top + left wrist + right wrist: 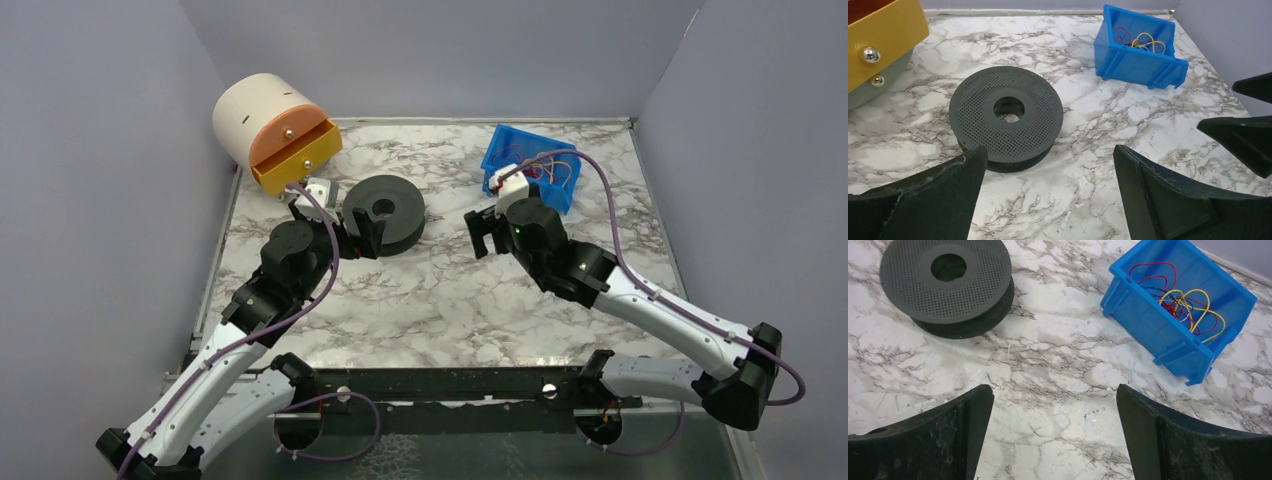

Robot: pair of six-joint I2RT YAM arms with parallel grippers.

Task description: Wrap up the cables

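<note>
A black perforated spool (385, 212) lies flat on the marble table, also in the left wrist view (1006, 116) and the right wrist view (948, 284). Thin red, yellow and black cables (1184, 304) lie loose in a blue bin (560, 185), which also shows in the left wrist view (1138, 62). My left gripper (365, 237) is open and empty, just at the spool's near left side (1049, 155). My right gripper (487, 233) is open and empty over bare table between spool and bin (1054, 395).
A cream drum with an orange drawer (290, 150) stands at the back left, close behind the spool. Grey walls enclose the table on three sides. The right gripper's fingers (1243, 132) show at the right edge of the left wrist view.
</note>
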